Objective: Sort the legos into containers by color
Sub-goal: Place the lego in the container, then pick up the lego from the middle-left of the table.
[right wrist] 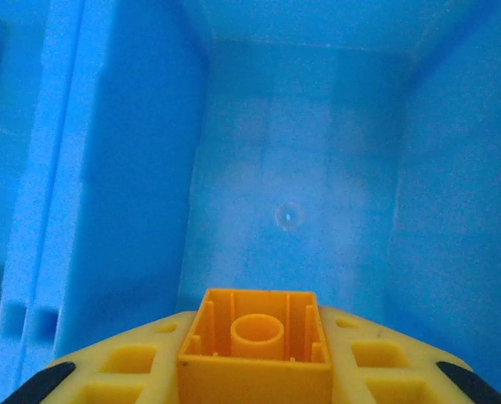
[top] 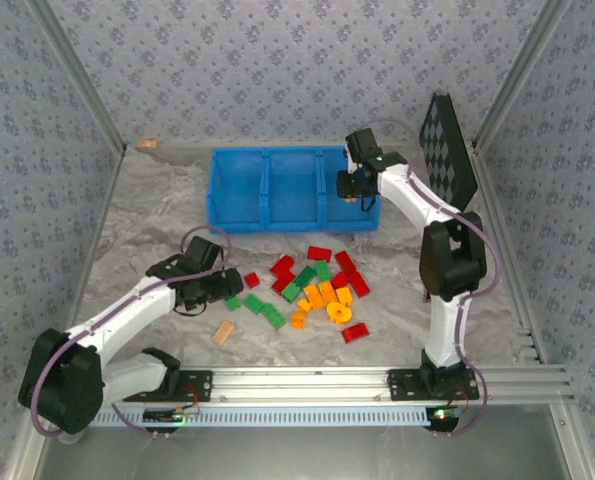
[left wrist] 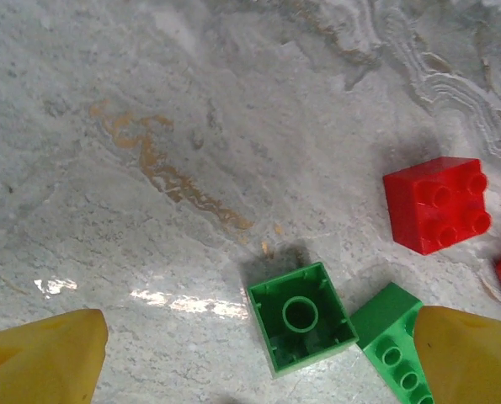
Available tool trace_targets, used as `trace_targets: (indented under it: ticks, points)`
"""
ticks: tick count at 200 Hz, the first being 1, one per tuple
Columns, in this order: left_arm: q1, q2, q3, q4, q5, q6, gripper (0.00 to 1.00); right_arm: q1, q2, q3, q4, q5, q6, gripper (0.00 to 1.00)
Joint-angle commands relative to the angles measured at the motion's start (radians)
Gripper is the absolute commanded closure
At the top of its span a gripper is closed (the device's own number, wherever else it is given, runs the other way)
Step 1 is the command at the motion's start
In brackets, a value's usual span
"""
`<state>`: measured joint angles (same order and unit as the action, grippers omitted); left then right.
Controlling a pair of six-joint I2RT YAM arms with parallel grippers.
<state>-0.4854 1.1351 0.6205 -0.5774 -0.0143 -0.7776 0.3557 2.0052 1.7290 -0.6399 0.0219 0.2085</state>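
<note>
Right gripper [right wrist: 254, 341] pinching orange-yellow plastic lego brick [right wrist: 254, 353] inside bright blue plastic bin [top: 277, 152], rightmost compartment [right wrist: 301, 168]. Advice: release low, centred. Left gripper [left wrist: 257, 358] spread above upturned green lego brick [left wrist: 301, 324], front of bin.

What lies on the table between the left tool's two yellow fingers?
In the left wrist view, an upturned green brick lies between the fingers, hollow side up. A second green brick lies studs-up beside it, partly hidden by one finger.
</note>
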Motion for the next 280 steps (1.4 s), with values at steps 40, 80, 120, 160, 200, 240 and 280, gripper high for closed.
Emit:
trace_targets:
  ticks: [40,80,120,160,200,240,280]
  points:
    - [-0.024,0.068,-0.008,0.033,0.014,-0.061,0.09,0.002,0.135,0.122,-0.027,0.0,-0.019,0.74]
    - [-0.038,0.115,-0.011,0.047,0.016,-0.076,0.11,0.002,0.163,0.121,-0.033,-0.005,-0.02,0.7]
    - [-0.05,0.167,-0.006,0.073,0.019,-0.079,0.11,0.0,0.168,0.106,-0.036,-0.005,-0.017,0.61]
    - [-0.062,0.213,0.017,0.092,0.028,-0.074,0.13,0.0,0.145,0.094,-0.037,-0.006,-0.016,0.52]
    - [-0.072,0.26,0.033,0.11,0.037,-0.066,0.17,0.002,0.099,0.093,-0.05,-0.013,-0.017,0.5]
    - [-0.077,0.306,0.05,0.132,0.057,-0.056,0.25,0.009,0.001,0.036,-0.066,-0.009,-0.034,0.49]
    - [-0.083,0.346,0.063,0.143,0.082,-0.046,0.39,0.014,-0.16,-0.123,-0.082,0.0,-0.042,0.46]
